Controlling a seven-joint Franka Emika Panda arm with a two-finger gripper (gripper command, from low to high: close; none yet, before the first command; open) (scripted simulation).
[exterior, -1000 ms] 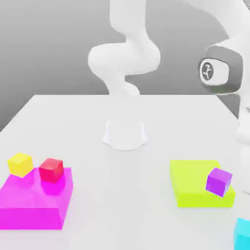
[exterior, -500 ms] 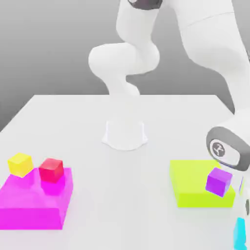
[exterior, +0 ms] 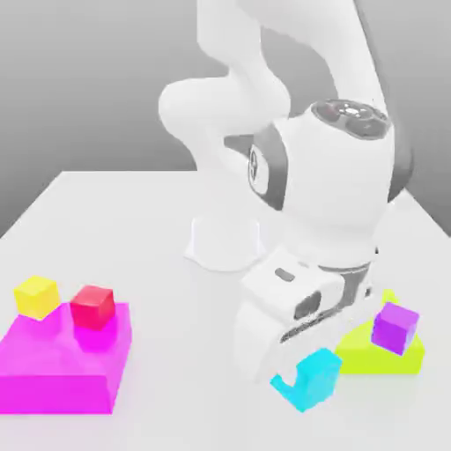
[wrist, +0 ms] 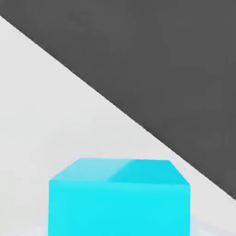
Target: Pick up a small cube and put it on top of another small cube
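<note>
The white robot arm (exterior: 326,176) bends down over the near part of the white table (exterior: 150,229), and its two-finger gripper (exterior: 295,374) is clamped shut on the small plain cyan cube (exterior: 310,380), which hangs between the white fingers (exterior: 261,336) clear of the tabletop, near the front edge and a little toward the exterior view's right of centre. In the hand view the small plain cyan cube (wrist: 120,198) sits close under the camera, its top face and one side face lit, with the pale table (wrist: 55,115) slanting behind it against a dark grey background. Just beside the held cube, on the exterior view's right, lies the flat lime-green block (exterior: 388,352), partly hidden by the hand, and a small purple cube (exterior: 395,328) rests tilted on it. Well apart, at the exterior view's left near corner, lies the flat magenta block (exterior: 62,365); a small red cube (exterior: 92,306) stands on its far edge, and a small yellow cube (exterior: 37,297) sits just beside the red one, to its left, at the block's far left corner. Farther back, near the table's middle, stands the arm's round white base (exterior: 225,242), with the arm's lower links rising from it
</note>
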